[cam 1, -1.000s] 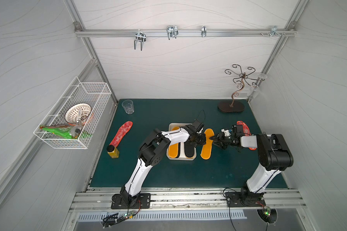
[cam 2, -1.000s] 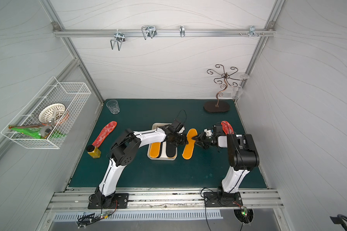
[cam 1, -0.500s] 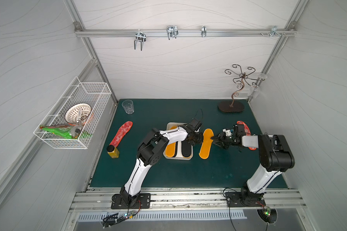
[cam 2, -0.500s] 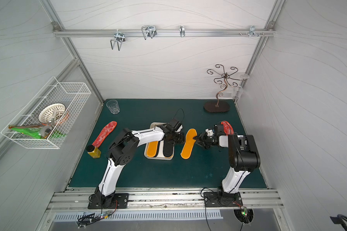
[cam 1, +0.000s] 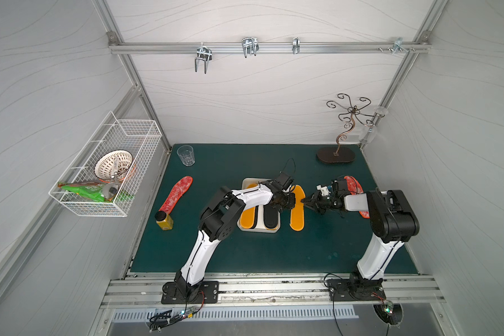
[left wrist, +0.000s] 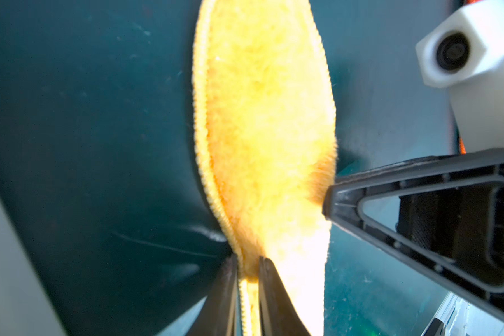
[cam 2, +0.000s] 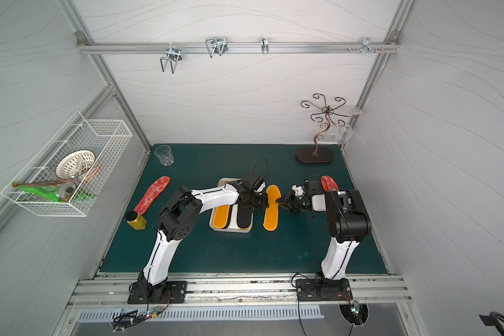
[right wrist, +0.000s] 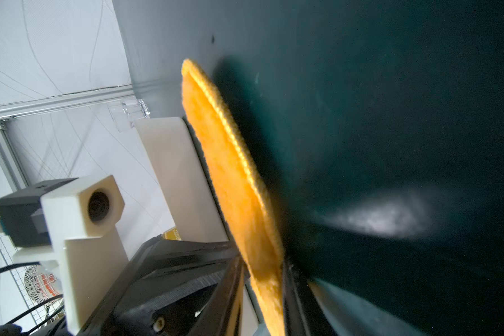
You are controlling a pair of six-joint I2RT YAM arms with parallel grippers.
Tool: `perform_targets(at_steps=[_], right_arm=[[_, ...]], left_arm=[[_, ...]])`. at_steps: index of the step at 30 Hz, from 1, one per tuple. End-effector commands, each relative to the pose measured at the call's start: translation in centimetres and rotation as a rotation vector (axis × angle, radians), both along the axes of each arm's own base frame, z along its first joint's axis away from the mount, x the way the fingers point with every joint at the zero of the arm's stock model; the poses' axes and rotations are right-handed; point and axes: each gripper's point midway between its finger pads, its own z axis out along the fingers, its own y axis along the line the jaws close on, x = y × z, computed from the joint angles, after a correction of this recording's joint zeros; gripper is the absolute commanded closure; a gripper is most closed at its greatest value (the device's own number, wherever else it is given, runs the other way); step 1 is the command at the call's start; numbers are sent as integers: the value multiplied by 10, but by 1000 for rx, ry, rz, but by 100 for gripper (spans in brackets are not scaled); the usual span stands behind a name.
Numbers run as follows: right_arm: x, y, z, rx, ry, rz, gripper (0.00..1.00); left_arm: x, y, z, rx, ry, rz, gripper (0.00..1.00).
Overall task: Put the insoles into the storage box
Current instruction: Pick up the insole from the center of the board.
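An orange insole point(cam 1: 298, 211) lies on the green mat just right of the white storage box point(cam 1: 256, 229). My left gripper point(cam 1: 292, 201) is shut on its box-side edge, the dark fingers point(left wrist: 274, 291) pinching the stitched rim. My right gripper point(cam 1: 305, 201) is shut on the opposite edge, with the orange insole point(right wrist: 230, 174) standing between its fingers point(right wrist: 233, 291). The storage box holds an orange insole point(cam 1: 248, 218) and a black one point(cam 1: 271, 218). A red mottled insole point(cam 1: 176, 193) lies at the left. Another red insole point(cam 1: 353, 184) is partly hidden behind the right arm.
A yellow bottle point(cam 1: 164, 221) stands by the left red insole's near end. A clear glass point(cam 1: 185, 155) sits at the back left and a metal jewellery stand point(cam 1: 335, 155) at the back right. A wire basket point(cam 1: 105, 171) hangs on the left wall.
My right gripper has moved left to the orange insole and closed on its edge. The left gripper, the insole and the storage box have shifted slightly left.
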Motion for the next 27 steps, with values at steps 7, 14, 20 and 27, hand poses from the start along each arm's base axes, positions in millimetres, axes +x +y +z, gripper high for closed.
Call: perform_targets(at_steps=[7, 14, 20, 27], right_arm=[[-3, 11, -2, -27, -13, 35, 91], [-4, 3, 13, -61, -33, 24, 100], [-7, -15, 35, -96, -41, -1, 100], [-8, -17, 71, -118, -60, 4, 100]], left_arm=[[5, 0, -3, -1, -6, -3, 81], [6, 8, 17, -16, -28, 20, 80], [7, 16, 68, -66, -89, 32, 78], [6, 48, 146, -174, -173, 79, 76]])
